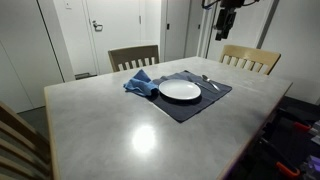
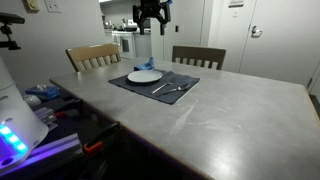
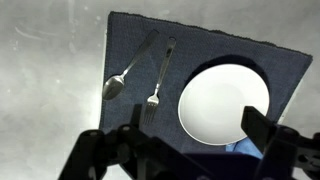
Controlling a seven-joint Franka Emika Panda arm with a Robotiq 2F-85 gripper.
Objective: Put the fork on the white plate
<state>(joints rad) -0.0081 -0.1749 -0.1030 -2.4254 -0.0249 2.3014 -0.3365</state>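
A silver fork lies on a dark blue placemat, between a spoon and a round white plate. In both exterior views the plate sits on the placemat, with the fork beside it. My gripper hangs high above the placemat. Its fingers are wide apart and empty, over the plate's near edge.
A crumpled blue cloth lies at the plate's other side, partly on the placemat. Two wooden chairs stand at the far edge of the grey table. The robot's base and cables are at one table edge.
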